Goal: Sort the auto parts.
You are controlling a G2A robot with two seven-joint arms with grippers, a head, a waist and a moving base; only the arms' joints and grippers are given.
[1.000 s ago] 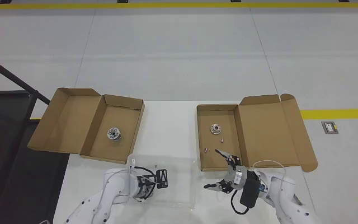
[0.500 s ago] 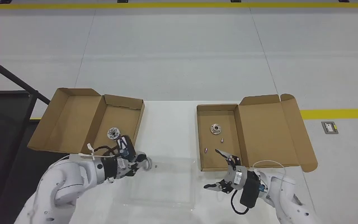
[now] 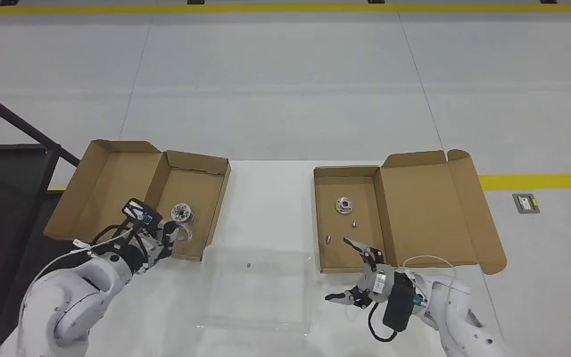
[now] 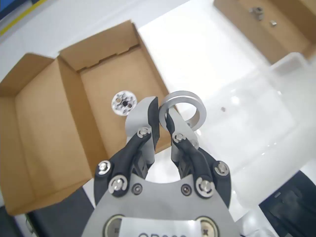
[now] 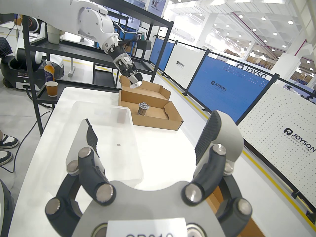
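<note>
My left gripper (image 3: 174, 235) is shut on a metal ring (image 4: 184, 110), gripping its rim, and hangs over the near edge of the left cardboard box (image 3: 198, 183). A flanged hub part (image 4: 124, 102) stands inside that box. The right wrist view shows the same ring (image 5: 136, 84) above the hub (image 5: 142, 108). My right gripper (image 3: 341, 269) stands open and holds nothing at the near edge of the right cardboard box (image 3: 339, 254), which holds a round metal part (image 3: 343, 204) and small bits (image 3: 353, 221).
A clear plastic tray (image 3: 259, 299) lies between the two boxes at the table's front, with one small part (image 3: 247, 264) in it. Both boxes have their lids folded outward. A black shelf rack (image 5: 81, 48) stands beyond the table's left end.
My left arm has swung from the tray's near side, left and away, to the left box with the ring in its grip. The right arm has not moved.
</note>
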